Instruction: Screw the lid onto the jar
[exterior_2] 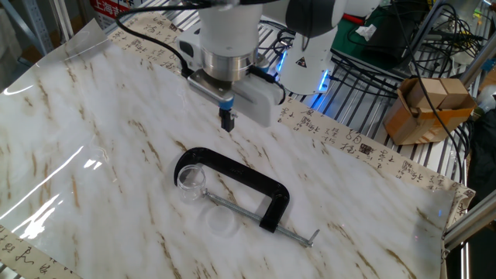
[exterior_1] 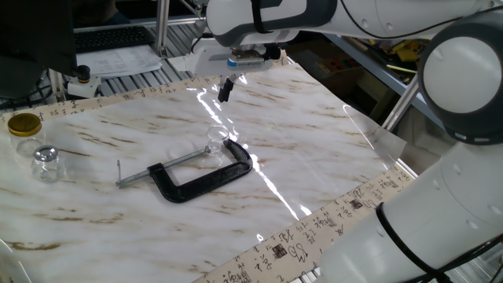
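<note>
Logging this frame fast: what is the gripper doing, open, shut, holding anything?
Gripper: fingers together, shut, nothing visible between them, hanging above the table apart from the jar.

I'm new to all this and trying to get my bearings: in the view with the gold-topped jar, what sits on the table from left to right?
Gold-lidded jar → bulbous clear jar → black C-clamp, with the tiny jar at its right end.
</note>
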Action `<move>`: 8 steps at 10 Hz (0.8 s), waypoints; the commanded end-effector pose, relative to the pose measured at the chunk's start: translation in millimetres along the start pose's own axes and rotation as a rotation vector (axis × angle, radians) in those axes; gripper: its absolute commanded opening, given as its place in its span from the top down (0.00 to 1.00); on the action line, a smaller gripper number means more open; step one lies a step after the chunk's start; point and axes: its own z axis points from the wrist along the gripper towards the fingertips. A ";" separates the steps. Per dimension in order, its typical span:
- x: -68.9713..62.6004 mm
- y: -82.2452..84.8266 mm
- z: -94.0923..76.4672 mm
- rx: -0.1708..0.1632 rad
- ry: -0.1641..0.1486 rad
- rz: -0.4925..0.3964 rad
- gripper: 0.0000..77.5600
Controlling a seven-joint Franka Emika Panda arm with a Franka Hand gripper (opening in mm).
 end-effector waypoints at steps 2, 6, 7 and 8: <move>-4.0 0.1 -1.1 -0.033 0.019 0.150 1.00; -28.1 12.8 -3.6 -0.030 0.038 0.161 1.00; -34.7 18.3 -3.2 -0.028 0.043 0.170 1.00; -41.5 22.6 -2.5 -0.027 0.045 0.181 1.00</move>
